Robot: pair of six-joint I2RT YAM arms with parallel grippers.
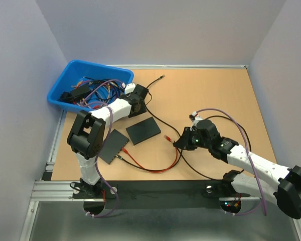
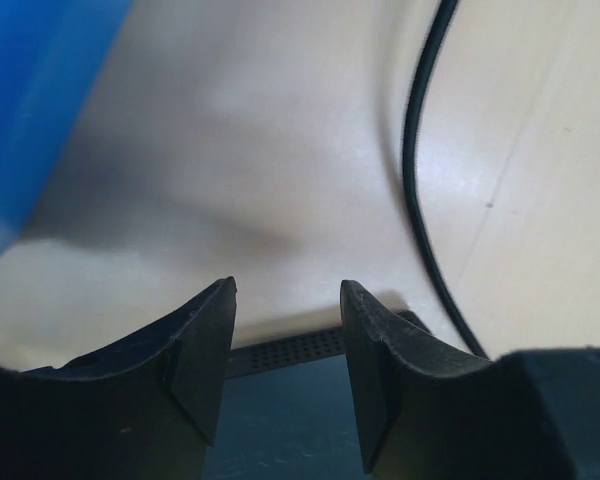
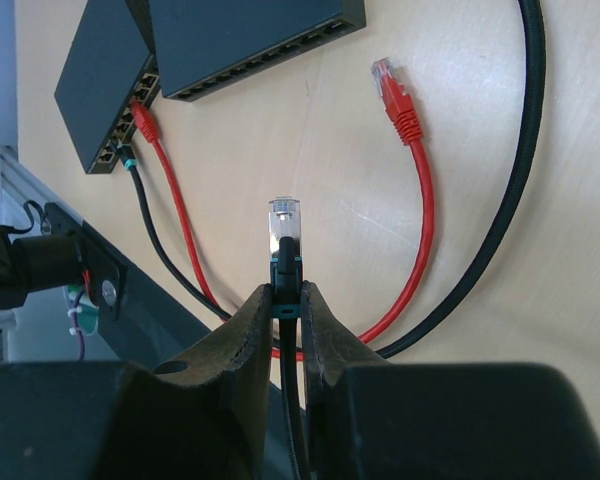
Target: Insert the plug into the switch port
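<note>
Two flat black switches lie at the table's middle left, one [image 1: 143, 130] beside the other [image 1: 113, 146]. In the right wrist view they are at the top, the nearer [image 3: 250, 40] showing its row of ports and the other [image 3: 105, 85] holding a red and a black cable. My right gripper [image 3: 286, 300] is shut on a black plug [image 3: 286, 225] with a clear tip and teal boot, pointing towards the switches and a short way from them. It sits right of them in the top view [image 1: 179, 142]. My left gripper [image 2: 288, 300] is open and empty over a switch's perforated far edge [image 2: 290, 350], shown in the left wrist view.
A blue bin [image 1: 70, 80] full of cables stands at the back left, and its wall shows in the left wrist view [image 2: 30, 100]. A loose red plug [image 3: 392, 95] on a red cable lies by the switches. Black cable [image 2: 412, 150] loops across the table.
</note>
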